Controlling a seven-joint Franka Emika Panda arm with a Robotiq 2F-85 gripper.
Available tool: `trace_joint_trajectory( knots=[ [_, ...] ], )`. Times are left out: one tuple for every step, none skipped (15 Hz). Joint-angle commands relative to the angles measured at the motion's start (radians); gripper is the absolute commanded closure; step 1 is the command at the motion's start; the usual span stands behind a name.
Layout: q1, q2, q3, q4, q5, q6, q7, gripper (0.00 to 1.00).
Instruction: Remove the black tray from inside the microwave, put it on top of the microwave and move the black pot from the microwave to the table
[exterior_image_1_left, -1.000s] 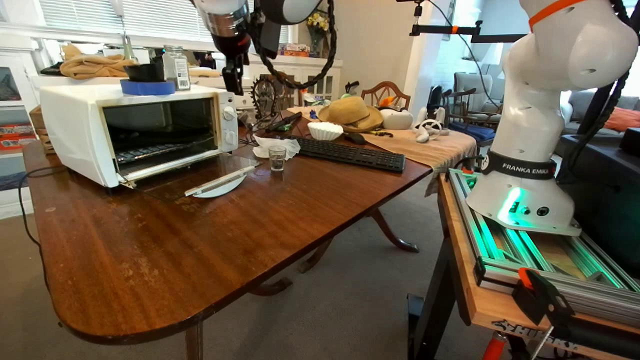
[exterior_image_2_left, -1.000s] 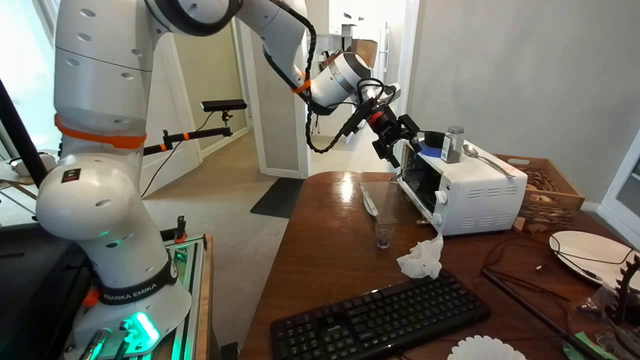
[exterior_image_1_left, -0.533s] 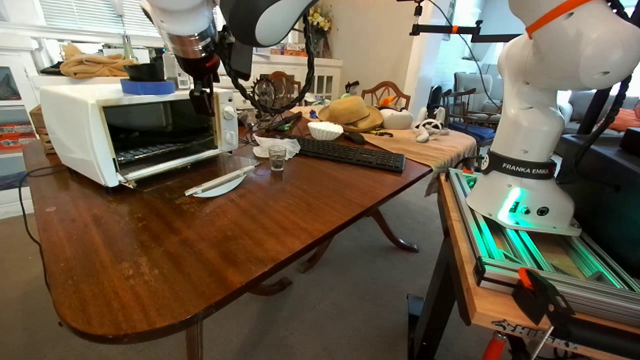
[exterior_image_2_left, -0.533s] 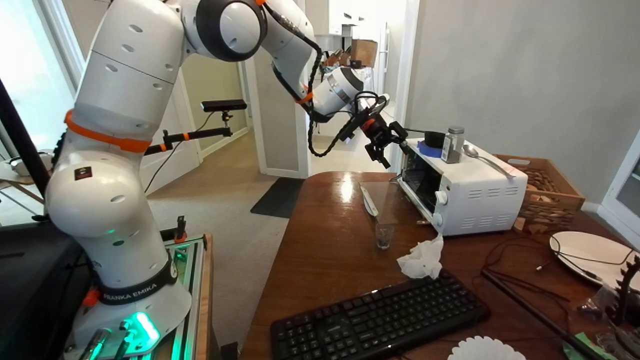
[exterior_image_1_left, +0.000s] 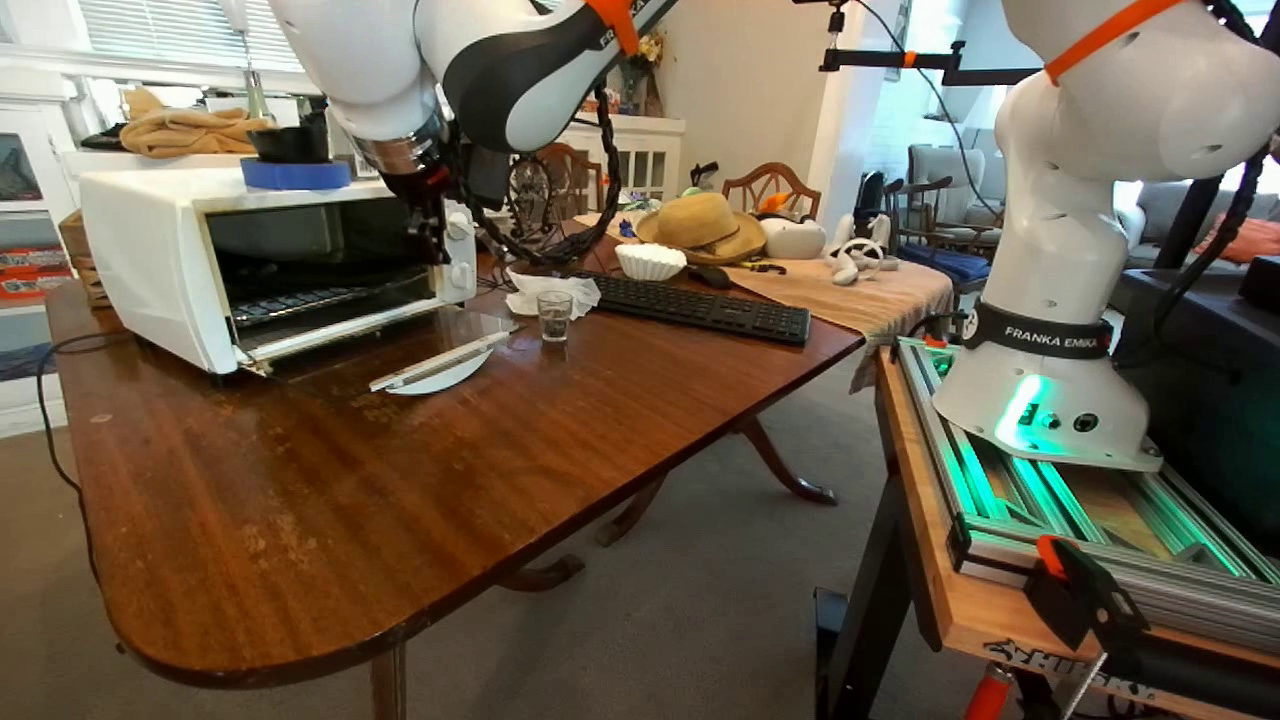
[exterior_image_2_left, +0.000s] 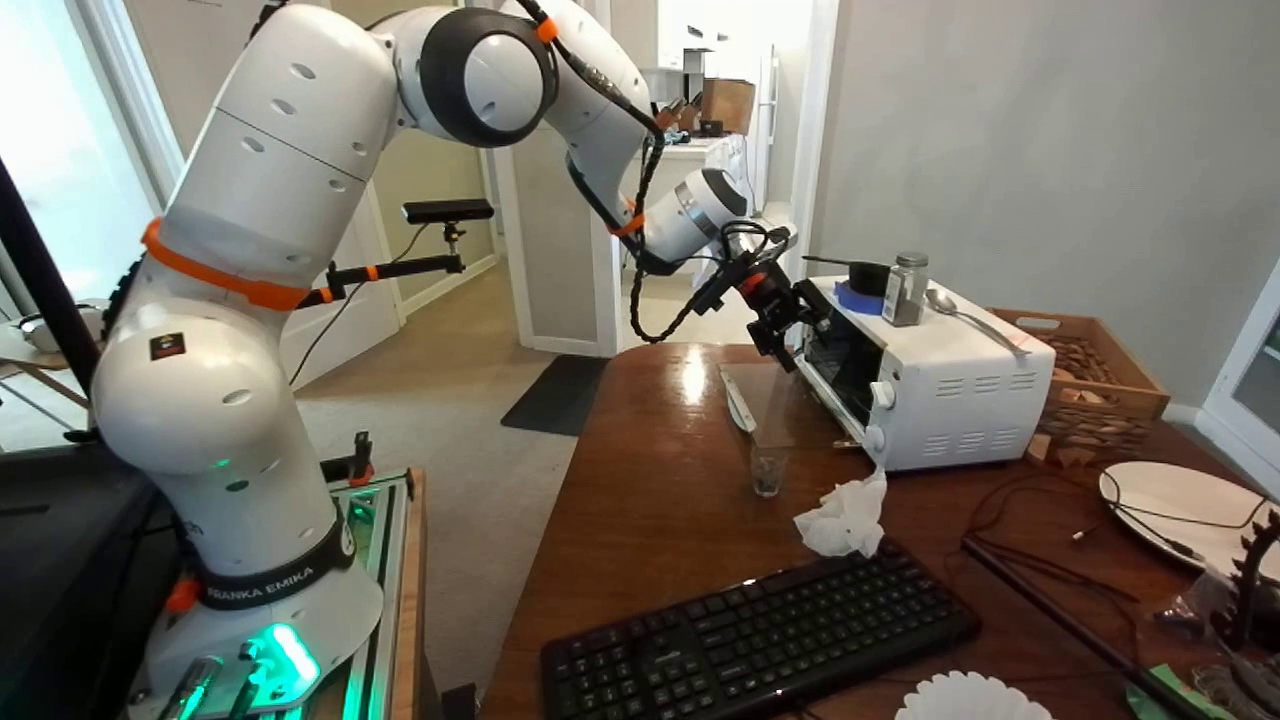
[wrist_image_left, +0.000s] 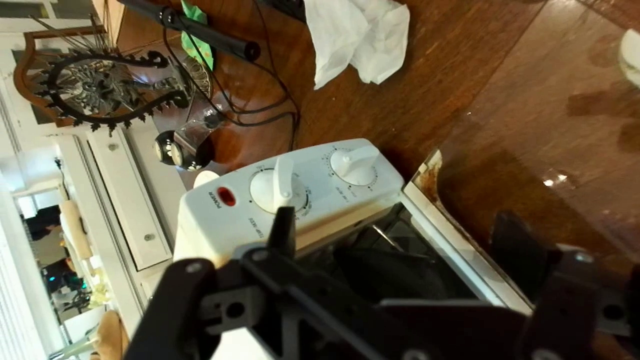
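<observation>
Two fingers stand wide apart on my claw, with nothing between them, and I judge that right: a thin sheet asks for a roomy approach before any pinch. Right of centre in an exterior view, I hang tilted downward just before the mouth of the microwave, angled so, I suppose, to reach in under its top edge. Its glass door is folded down over the table, leaving the cavity open to me. At the lower middle of the wrist view a dark flat shape lies within; I take it for the black tray, though shadow hides most of its outline. It seems to lie on or above the wire rack, at left in an exterior view, which would serve as its shelf. The black pot sits at upper left there, on a blue base atop the microwave, perhaps to keep it steady. Since the tray is bound for that same top, I expect tight room and careful placing. A tumbler stands near the door's corner, so my way out should pass well above it.
</observation>
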Motion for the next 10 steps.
trace_joint_trajectory(
  knots=[
    [0.008, 0.005, -0.010, 0.010, 0.006, 0.001, -0.003, 0.00],
    [0.010, 0.011, -0.014, 0.015, 0.005, -0.008, 0.003, 0.00],
    [0.010, 0.039, -0.017, 0.046, 0.012, -0.031, -0.022, 0.00],
    [0.002, 0.061, -0.017, 0.067, 0.006, -0.003, -0.037, 0.00],
    [0.001, 0.086, -0.021, 0.092, 0.002, 0.000, -0.052, 0.00],
    [0.001, 0.113, -0.027, 0.119, -0.008, 0.010, -0.065, 0.00],
    [0.002, 0.139, -0.033, 0.149, -0.009, 0.009, -0.086, 0.00],
    [0.007, 0.169, -0.043, 0.186, -0.014, 0.001, -0.109, 0.00],
    [0.014, 0.194, -0.051, 0.221, -0.017, -0.012, -0.127, 0.00],
    [0.022, 0.218, -0.059, 0.258, -0.021, -0.018, -0.143, 0.00]
  ],
)
